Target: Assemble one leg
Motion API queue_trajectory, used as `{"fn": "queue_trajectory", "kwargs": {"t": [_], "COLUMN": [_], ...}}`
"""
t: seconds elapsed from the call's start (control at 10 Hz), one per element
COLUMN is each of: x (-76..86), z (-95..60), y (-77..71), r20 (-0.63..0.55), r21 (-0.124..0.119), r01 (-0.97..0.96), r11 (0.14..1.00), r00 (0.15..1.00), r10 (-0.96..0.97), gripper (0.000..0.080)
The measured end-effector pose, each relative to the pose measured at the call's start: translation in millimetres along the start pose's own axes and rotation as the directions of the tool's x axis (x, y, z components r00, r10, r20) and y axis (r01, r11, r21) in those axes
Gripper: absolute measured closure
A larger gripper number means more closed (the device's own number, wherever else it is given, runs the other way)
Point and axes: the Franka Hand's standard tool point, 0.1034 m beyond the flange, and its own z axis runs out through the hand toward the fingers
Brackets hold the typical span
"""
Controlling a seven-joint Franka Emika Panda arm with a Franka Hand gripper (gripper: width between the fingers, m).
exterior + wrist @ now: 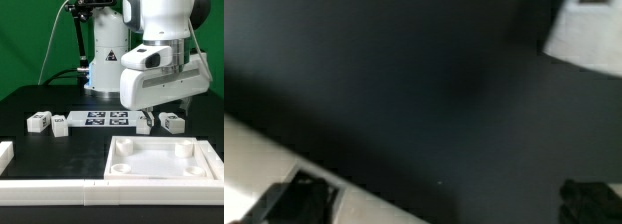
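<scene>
Entry: one Franka arm with a two-finger pincer (146,116), set low over the matte black surface (30,105), by the end of the thin flat white marker board (100,120) on the exterior view's right. Pincer state: in the wrist view the dark fingertips (295,195) stand wide apart with mostly bare surface and part of a white piece between them, and nothing is held. Task item: a small white plastic rectangular leg (143,126) bearing a black-and-white square tag. It lies on the surface right below or just beside the pincer, and whether they touch cannot be told. Other items: similar small white tagged blocks, one (172,122) on the exterior view's left of the leg and two (38,122) well apart farther left. There is also a large white square plastic panel (165,165) with round corner sockets, nearer the camera. Step, as judged: approach for the grasp, with the leg not yet taken. The next move calls for centring the spread fingers about the leg, lowering, then closing. View notes: the exterior view gives the layout, but the wrist housing hides the finger gap. The wrist view gives the gap but is blurred, and no leg can be identified in it.
</scene>
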Motion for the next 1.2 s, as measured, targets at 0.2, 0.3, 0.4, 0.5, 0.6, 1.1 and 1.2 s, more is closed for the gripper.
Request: {"fn": "queue_trajectory", "kwargs": {"t": [0.2,0.3,0.4,0.5,0.6,1.1,1.2], "x": [-0.6,-0.7,-2.5,-4.0,-8.4,-32.1,-40.7], "z": [1.3,1.4,1.9,2.3,2.1,17.3,22.9], "y": [-6.4,-6.1,-7.1,-7.3,-8.9,-41.5,-44.2], "r20": [0.002,0.003,0.027,0.043,0.136,0.516,0.606], "r21": [0.003,0.003,0.005,0.006,0.013,-0.029,-0.034], "r01": [-0.04,-0.04,-0.039,-0.039,-0.037,-0.11,-0.112], "r11": [0.999,0.999,0.999,0.999,0.999,0.994,0.993], "r00": [0.999,0.999,0.999,0.998,0.99,0.849,0.788], "r10": [0.04,0.04,0.039,0.038,0.035,0.109,0.11], "gripper": [0.015,0.015,0.015,0.015,0.015,0.015,0.015]}}
